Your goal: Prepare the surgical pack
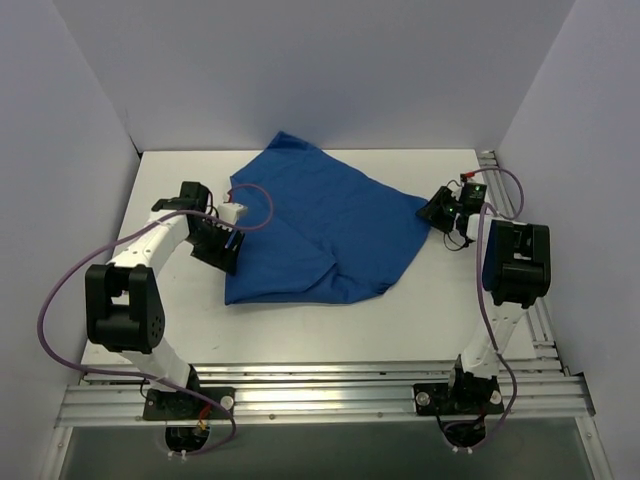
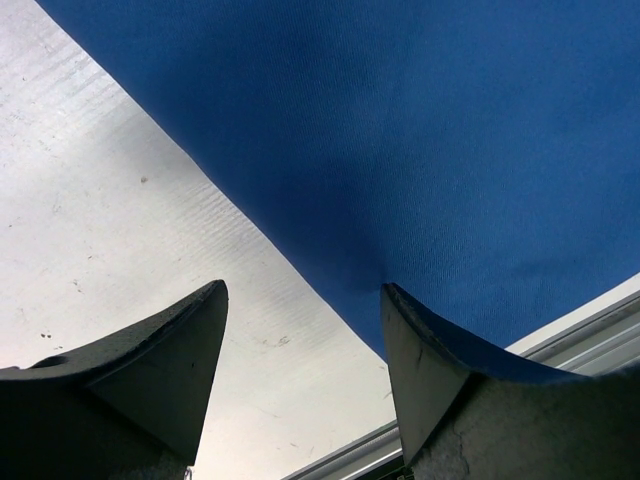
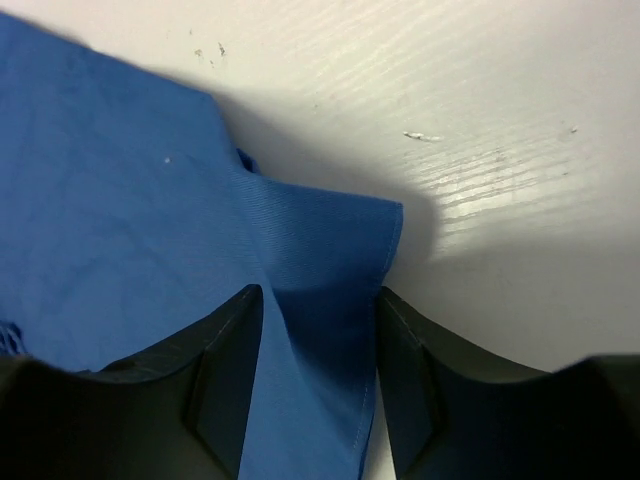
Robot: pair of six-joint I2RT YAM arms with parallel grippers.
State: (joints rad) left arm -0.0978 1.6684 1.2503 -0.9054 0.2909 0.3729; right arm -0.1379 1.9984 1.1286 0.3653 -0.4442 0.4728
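Blue cloth lies rumpled and partly folded over in the middle of the white desk.
The left claw sits low at the cloth's left edge with its fingers wide apart, and the hem reaches the tip of one finger. The right claw is at the cloth's right corner, fingers also apart, with that corner lying loose between them.

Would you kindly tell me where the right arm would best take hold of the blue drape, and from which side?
Probably the drape at its right-hand corner, coming in from the right, low over the table. That corner tapers to a thin flap raised off the table, apart from the bunched middle, and it sits between the right gripper's open fingers.
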